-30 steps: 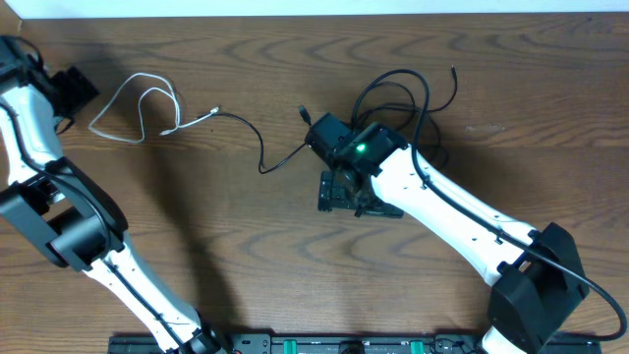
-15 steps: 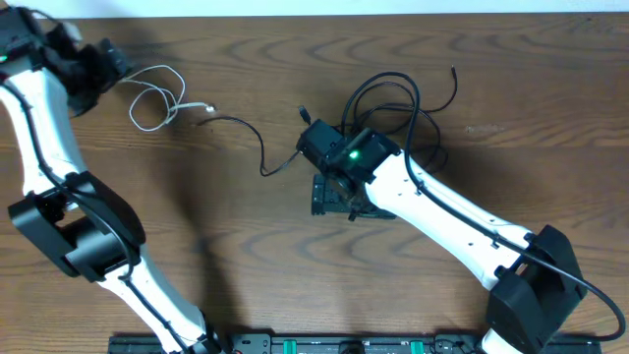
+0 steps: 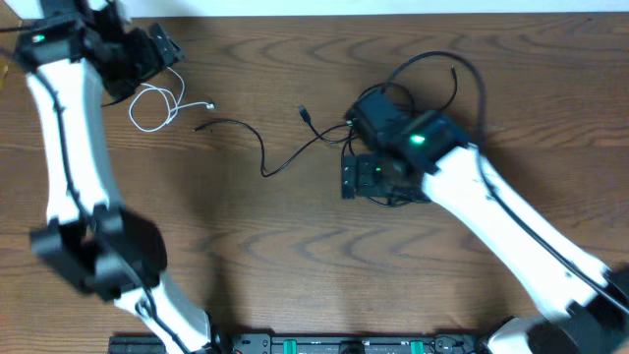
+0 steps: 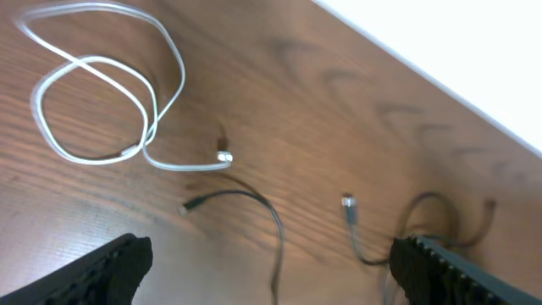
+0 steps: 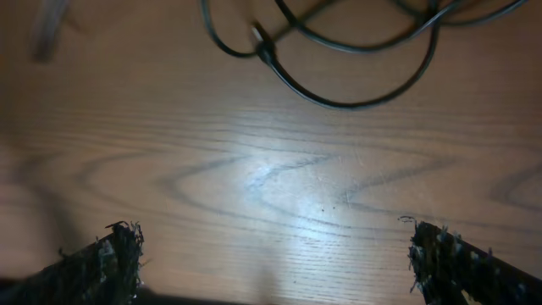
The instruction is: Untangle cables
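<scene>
Black cables partly out of sight
From overhead, the right arm covers the middle of the tangle, so the crossings there cannot be traced. In the right wrist view the loops are blurred and cut by the top edge. In the left wrist view a black cord runs off the bottom edge.

The brown wooden table carries a looped white cable at ten o'clock. A thin black cable winds near the centre. More black cables lie looped at one o'clock.

Even light; right wrist view blurry, glare.
</scene>
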